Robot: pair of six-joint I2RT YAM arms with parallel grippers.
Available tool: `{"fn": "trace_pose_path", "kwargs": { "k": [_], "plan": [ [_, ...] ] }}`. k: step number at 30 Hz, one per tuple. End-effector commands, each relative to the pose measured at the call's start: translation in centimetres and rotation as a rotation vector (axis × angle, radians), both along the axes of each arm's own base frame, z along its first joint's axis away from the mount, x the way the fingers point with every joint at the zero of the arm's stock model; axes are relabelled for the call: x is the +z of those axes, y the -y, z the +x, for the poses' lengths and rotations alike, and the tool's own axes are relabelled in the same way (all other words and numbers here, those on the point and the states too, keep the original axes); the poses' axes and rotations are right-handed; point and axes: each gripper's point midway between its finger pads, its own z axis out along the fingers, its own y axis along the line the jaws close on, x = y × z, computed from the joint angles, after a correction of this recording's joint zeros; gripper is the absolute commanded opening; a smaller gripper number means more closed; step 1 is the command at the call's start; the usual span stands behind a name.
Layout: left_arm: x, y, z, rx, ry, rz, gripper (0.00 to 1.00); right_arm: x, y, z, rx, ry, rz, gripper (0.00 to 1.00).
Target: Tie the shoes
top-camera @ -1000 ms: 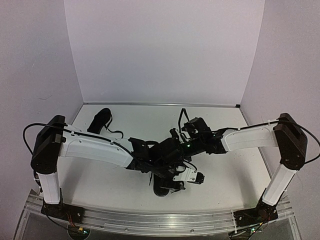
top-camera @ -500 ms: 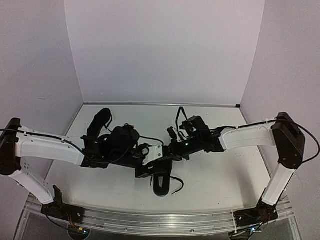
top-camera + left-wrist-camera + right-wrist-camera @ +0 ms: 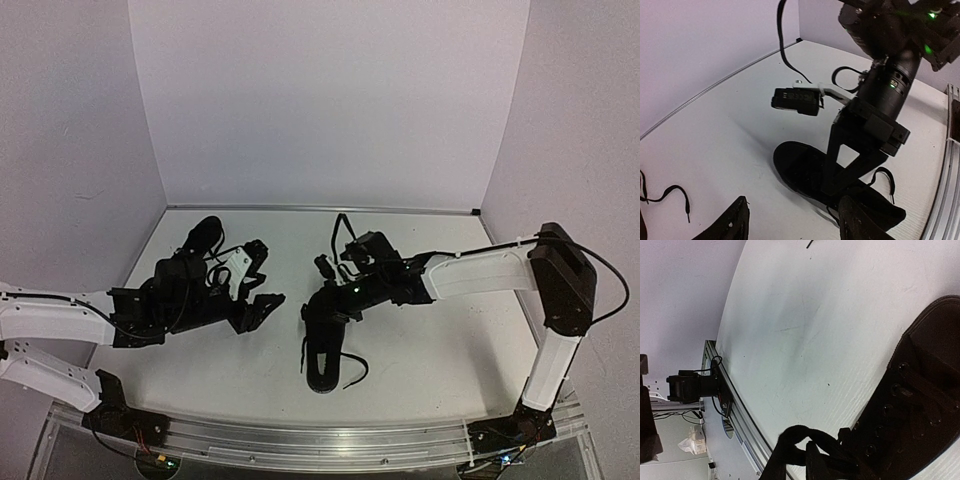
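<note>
One black shoe (image 3: 322, 362) lies in the middle near the front, heel toward me, with loose lace ends (image 3: 352, 368) trailing to its right. My right gripper (image 3: 318, 302) hangs low over its laced upper. In the right wrist view a loop of black lace (image 3: 796, 436) lies across my right gripper (image 3: 800, 462), beside the shoe's eyelets (image 3: 900, 405); the jaws show only a sliver of gap. My left gripper (image 3: 258, 285) is off to the left, clear of the shoe. Its fingers (image 3: 739, 220) stand wide apart, open and empty. The second shoe (image 3: 203, 238) lies at the back left.
A metal rail (image 3: 320, 440) runs along the table's near edge with both arm bases on it. White walls close the back and both sides. A lace end of the back-left shoe (image 3: 670, 192) lies on the table near the left gripper.
The left arm has swung away to the left from the middle shoe and opened wider. The right gripper has shifted left and lower onto the shoe.
</note>
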Motion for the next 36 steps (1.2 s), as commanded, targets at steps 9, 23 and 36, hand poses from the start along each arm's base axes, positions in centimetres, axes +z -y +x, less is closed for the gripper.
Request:
{"fn": "trace_pose_path", "kwargs": {
  "k": [9,23,36],
  "plan": [
    [-0.6,-2.1,2.6,0.166,-0.126,-0.088,0.6,-0.6,-2.6,-1.6,0.101,-0.004,-0.019,0.24],
    [-2.4,0.9,2.3,-0.008,-0.206,-0.043,0.63,5.6,2.0,-1.7,0.066,0.152,-0.006,0.57],
    [-5.9,5.3,1.5,-0.238,-0.255,0.11,0.61,-0.9,5.9,0.6,0.058,0.117,-0.207,0.36]
  ]
}}
